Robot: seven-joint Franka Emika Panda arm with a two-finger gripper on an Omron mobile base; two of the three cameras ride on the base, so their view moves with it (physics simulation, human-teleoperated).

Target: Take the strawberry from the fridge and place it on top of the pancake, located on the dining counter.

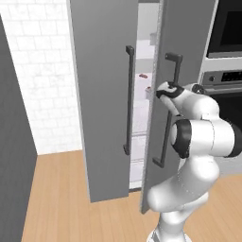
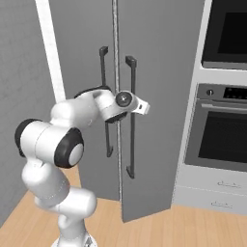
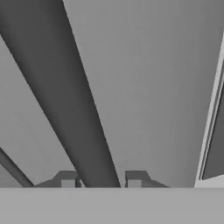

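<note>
Left base view, left to right: a white tiled wall (image 1: 42, 71) occupies the upper left above a pale wood plank floor (image 1: 56, 198). At centre stands the fridge (image 1: 106, 94), matte grey, the right door ajar, the left one shut, each carrying a long dark vertical bar handle. The gap between the doors exposes white interior shelves; on one shelf, centre of the frame, lies a tiny reddish item (image 1: 143, 75), too small to identify as the strawberry. The right door's handle (image 1: 171, 101) is met by the white, glossy, rounded arm at centre right. A steel-fronted oven (image 1: 226, 80) with dark glass fills the upper right.

Right base view: the arm rises from lower left; the gripper (image 2: 140, 107) sits at the right door's bar, centre of the frame.

Hand view: the fingers (image 3: 68, 180), small, dark and square-tipped at bottom centre, are clenched around the smooth dark bar, which runs diagonally from upper left to bottom centre across the flat grey door panel.
</note>
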